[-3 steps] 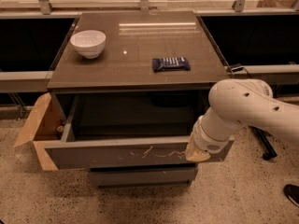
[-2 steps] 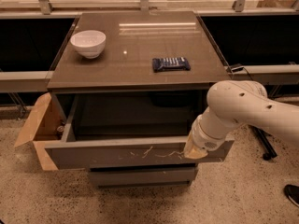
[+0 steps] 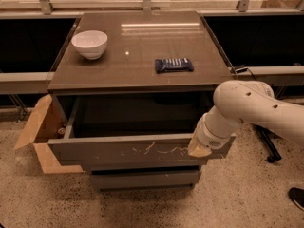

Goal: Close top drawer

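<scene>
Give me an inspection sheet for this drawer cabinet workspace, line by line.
Surface: cabinet top, brown and glossy.
Job's things: top drawer pulled out, scratched front panel, dark inside.
Clutter: white bowl at back left; dark packet right of centre.
Grippers: gripper at the right end of the drawer's front panel.
Cables: dark cord right of the cabinet top.
Surroundings: cardboard box left of the cabinet; lower drawer shut; speckled floor.

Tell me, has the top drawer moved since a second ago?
Yes, slightly inward: the top drawer front now lies nearer the countertop edge, with the gripper at its right end.
</scene>
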Tool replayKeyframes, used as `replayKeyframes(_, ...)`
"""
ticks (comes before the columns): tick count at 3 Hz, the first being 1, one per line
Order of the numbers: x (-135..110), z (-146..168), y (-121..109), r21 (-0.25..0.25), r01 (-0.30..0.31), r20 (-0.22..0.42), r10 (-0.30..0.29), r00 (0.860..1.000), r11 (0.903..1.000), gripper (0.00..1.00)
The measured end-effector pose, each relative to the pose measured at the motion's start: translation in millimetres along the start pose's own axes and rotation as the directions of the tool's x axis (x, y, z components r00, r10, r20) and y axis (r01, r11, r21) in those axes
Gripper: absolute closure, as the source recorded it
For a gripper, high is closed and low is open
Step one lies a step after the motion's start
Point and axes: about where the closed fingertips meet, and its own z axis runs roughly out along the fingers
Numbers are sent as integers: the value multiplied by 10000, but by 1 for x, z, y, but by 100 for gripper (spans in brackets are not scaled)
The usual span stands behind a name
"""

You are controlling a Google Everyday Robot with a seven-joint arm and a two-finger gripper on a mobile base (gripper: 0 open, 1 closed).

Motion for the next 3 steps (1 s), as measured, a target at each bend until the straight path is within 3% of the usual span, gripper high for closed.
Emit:
replayKeyframes(2, 3, 3, -1, 135, -143, 30, 143, 9999, 9998, 5)
replayKeyframes(3, 8, 5, -6, 322, -249, 144, 245, 9996, 9992, 0)
